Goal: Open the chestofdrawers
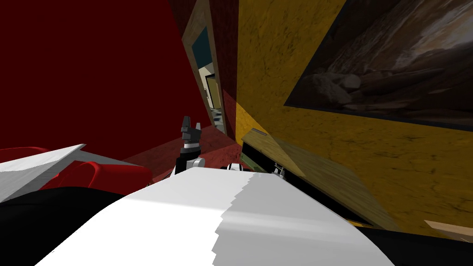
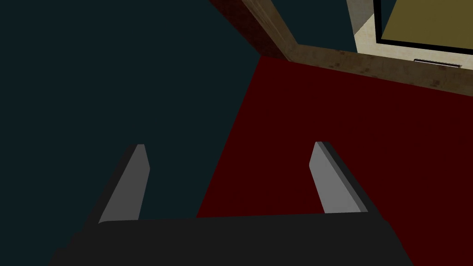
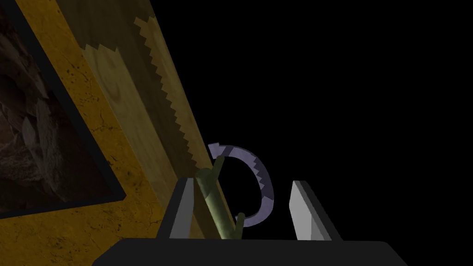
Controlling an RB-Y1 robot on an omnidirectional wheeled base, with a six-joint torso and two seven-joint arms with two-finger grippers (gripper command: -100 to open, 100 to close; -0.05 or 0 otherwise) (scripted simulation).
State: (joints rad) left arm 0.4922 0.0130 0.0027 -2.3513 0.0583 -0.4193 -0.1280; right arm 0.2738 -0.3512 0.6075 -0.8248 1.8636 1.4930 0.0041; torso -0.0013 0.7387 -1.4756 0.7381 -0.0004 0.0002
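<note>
The right claw point(image 3: 242, 184) is open astride the olive bar handle point(image 3: 213, 198) of the chest of drawers point(image 3: 138, 106), which is set against the yellow wall point(image 1: 277, 55) below a framed picture point(image 1: 392, 60). It looks poised to clamp and pull. A grey ring point(image 3: 261, 178) crowds the gap. The left claw point(image 2: 231, 148), also open, hangs aside.

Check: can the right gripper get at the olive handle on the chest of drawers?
Probably yes: the right gripper is open and the olive handle lies between its fingers, nearer one, nothing in the way. A grey ring curves behind it.
</note>
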